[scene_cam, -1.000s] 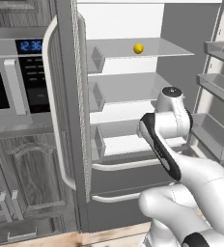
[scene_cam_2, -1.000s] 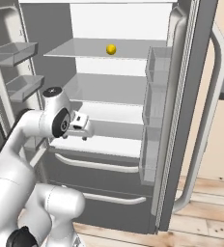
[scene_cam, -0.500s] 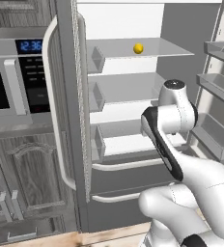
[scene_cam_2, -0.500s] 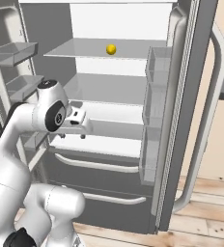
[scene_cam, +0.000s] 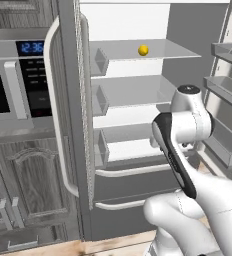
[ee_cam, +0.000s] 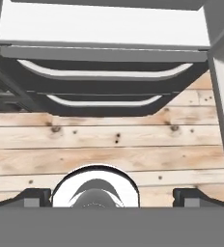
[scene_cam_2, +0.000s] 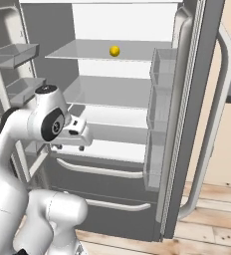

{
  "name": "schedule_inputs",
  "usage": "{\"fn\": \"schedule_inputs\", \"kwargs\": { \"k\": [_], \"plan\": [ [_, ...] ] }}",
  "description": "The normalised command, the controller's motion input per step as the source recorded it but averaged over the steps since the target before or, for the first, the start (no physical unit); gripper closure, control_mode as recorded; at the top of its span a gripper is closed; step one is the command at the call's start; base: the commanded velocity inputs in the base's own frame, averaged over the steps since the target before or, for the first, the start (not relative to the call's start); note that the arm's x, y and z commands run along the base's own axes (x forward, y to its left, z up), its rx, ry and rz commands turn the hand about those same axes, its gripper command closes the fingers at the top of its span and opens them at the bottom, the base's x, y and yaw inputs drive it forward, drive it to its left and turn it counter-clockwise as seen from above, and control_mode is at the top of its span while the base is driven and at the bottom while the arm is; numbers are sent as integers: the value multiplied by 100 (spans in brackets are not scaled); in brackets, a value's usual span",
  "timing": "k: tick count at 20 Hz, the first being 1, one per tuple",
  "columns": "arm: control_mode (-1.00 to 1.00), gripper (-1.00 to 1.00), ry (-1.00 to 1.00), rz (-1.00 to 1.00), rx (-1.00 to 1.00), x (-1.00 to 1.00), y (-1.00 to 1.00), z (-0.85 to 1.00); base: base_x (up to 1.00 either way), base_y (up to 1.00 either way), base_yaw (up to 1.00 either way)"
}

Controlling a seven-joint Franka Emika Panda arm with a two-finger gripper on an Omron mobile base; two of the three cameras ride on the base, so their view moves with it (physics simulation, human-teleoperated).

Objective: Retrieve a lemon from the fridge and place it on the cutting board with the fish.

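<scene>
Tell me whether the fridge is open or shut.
Open. Both upper doors of the fridge are swung wide, exposing the white interior and clear shelves, with the lemon on the top shelf. The two lower drawers look shut.

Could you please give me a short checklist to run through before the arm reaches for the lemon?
1. Fridge doors open, shelves exposed: ok.
2. Lemon located, on the top shelf: ok.
3. Nothing standing on that shelf beside the lemon: ok.
4. Hand open and holding nothing: ok.
5. Hand aimed at the lemon: not ok; it looks down at the lower drawers and wooden floor.
6. Hand raised to the top shelf: not ok; it sits near the lower shelves.
</scene>
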Motion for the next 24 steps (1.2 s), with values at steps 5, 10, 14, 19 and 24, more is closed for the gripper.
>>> {"fn": "schedule_inputs", "kwargs": {
  "k": [5, 10, 14, 19, 24],
  "plan": [
    [-100, -100, 0, 0, 0, -2, 0, 0, 0, 0, 0],
    [-100, -100, 0, 0, 0, 0, -1, 0, 0, 0, 0],
    [100, -100, 0, 0, 0, 0, -19, -3, 0, -14, 0],
    [100, -100, 0, 0, 0, 0, 0, 0, 0, -63, -6],
    [100, -100, 0, 0, 0, 0, 0, 0, 0, -14, -3]
  ]
}}
